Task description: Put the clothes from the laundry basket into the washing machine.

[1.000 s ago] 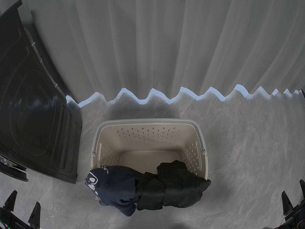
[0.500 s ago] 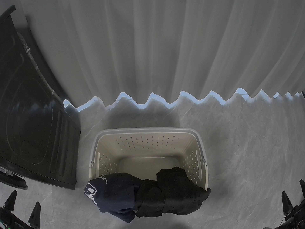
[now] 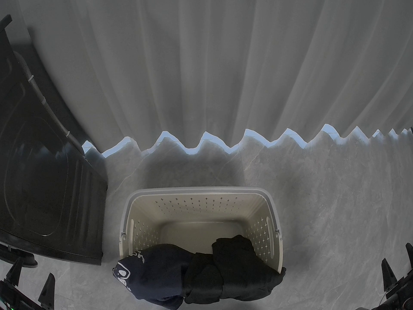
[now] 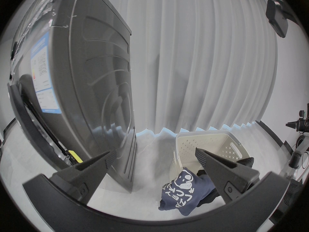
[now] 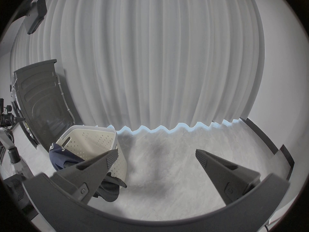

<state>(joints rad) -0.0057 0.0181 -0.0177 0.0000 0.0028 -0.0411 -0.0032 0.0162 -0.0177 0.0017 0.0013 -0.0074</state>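
A white pleated curtain (image 3: 223, 57) hangs across the upper half of the head view, its scalloped hem meeting a grey marbled floor (image 3: 344, 194) that spreads over the lower half. A tall dark grey washing machine (image 3: 38, 186) stands along the left edge of the frame, its ribbed side panel turned toward the middle. Just to its right, at lower centre and apart from it, a cream perforated plastic laundry basket (image 3: 198, 192) sits on the floor. The clothes are in it, heaped at the near end and spilling over the near rim. A navy blue garment with white print (image 3: 155, 274) droops over the lower left corner of the basket. A crumpled black garment (image 3: 241, 268) lies touching it on the right, reaching the basket's lower right corner. The far part of the basket's bottom is bare. The left gripper (image 3: 34, 270) sits in the bottom left corner of the frame, below the washing machine, its two black pointed fingers spread apart and holding nothing. The right gripper (image 3: 396, 255) sits in the bottom right corner, well apart from the basket, its fingers likewise spread wide and empty.
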